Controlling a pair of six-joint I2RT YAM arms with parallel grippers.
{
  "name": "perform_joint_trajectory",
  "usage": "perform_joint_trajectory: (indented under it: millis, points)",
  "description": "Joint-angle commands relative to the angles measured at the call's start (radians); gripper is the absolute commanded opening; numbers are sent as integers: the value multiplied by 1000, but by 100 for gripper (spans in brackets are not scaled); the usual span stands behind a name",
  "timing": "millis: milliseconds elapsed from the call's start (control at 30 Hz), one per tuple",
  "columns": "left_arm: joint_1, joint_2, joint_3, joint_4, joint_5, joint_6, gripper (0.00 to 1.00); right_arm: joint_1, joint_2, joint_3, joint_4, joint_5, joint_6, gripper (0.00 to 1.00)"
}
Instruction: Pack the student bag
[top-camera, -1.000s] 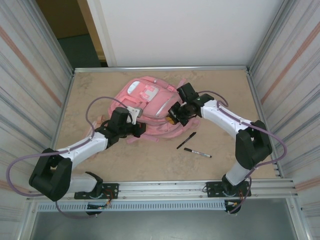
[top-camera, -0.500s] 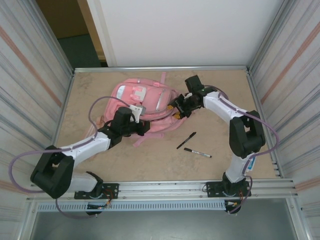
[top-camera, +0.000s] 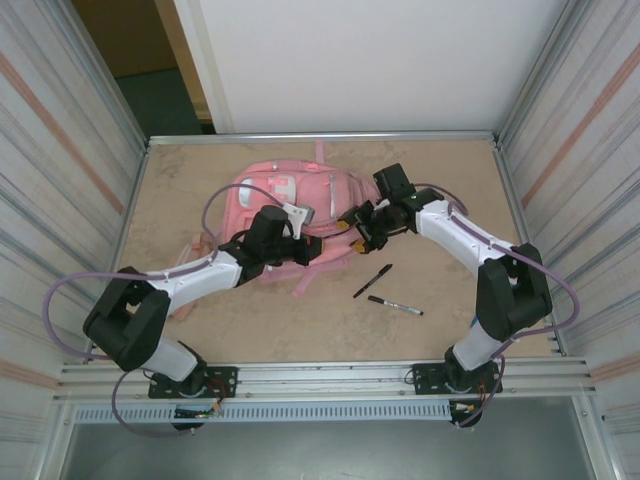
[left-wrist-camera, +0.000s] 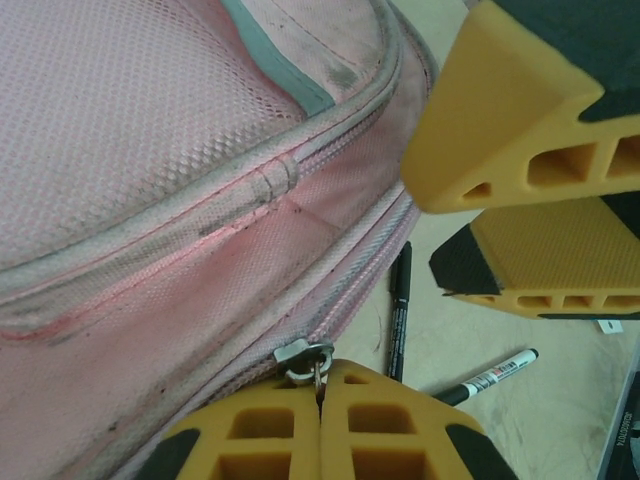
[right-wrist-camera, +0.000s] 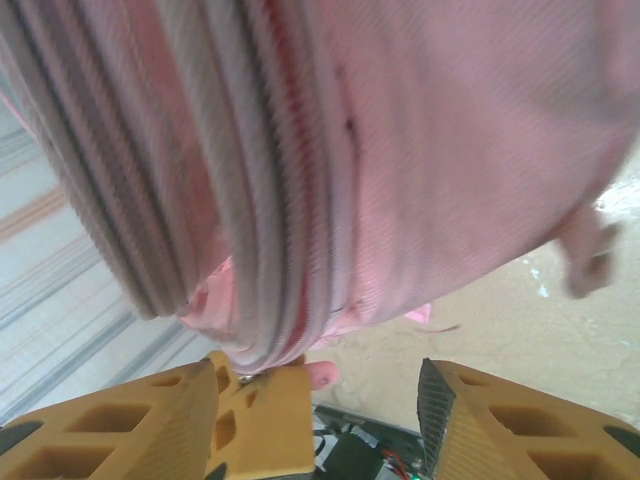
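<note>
The table (top-camera: 300, 335) spreads pale and marbled in front of me. The student bag (top-camera: 290, 195) lies on its far half, a little left of centre, white patch and front pockets facing up, with one of my arms reaching in from each side.

My right gripper (top-camera: 357, 224) sits at the bag's right edge with its jaws standing apart. From that wrist, the bag's zipped edge hangs down near the fingers, and nothing is clamped in the gap.

My left gripper (top-camera: 315, 250) is at the bag's near edge, pressed fully closed.

On the bare table just right of the bag lie a black pen (top-camera: 372, 281) and a marker (top-camera: 394, 305), close together.

Smallest is the zipper pull (left-wrist-camera: 305, 355), a little metal tab pinched between my left pads (left-wrist-camera: 255, 435).
</note>
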Motion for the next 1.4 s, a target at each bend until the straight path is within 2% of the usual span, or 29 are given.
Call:
perform_joint_trajectory:
  millis: [0,133,267,400,633,767,900,1067,1100,1133,1167,1200,1300,1367]
  points:
    - [-14,-8,32,111,41,-24,0,21,13,4,23,33,59,53]
    - [-17,-17,27,115,55,-26,0,23,49,-5,50,47,77,49]
    - [-18,-37,11,114,63,-31,0,23,47,-19,78,80,91,34]
    - [-17,-61,-1,95,58,-15,0,18,47,-21,79,102,97,25]
    - [-15,-155,4,-93,24,68,0,20,50,-36,84,99,84,5]
    - [20,-214,-19,-231,-112,89,0,16,30,-47,84,111,82,0]
    - [122,-266,-58,-322,-98,-7,0,15,14,-41,82,99,80,0]
    - [138,-291,-59,-380,-72,16,0,27,23,-37,86,91,85,0]
    - [139,-298,-62,-356,-29,2,1,33,27,-37,90,81,88,0]
    - [138,-301,-67,-321,10,-20,11,38,31,-36,94,76,90,0]
    - [136,-305,-72,-275,51,-54,26,45,34,-36,102,78,94,0]
    - [131,-304,-75,-234,77,-88,33,50,39,-35,108,80,98,0]
    - [72,-292,-64,-171,95,-111,39,59,51,-17,111,63,103,0]
    - [20,-270,-32,-199,37,-90,40,65,54,-7,112,57,105,0]
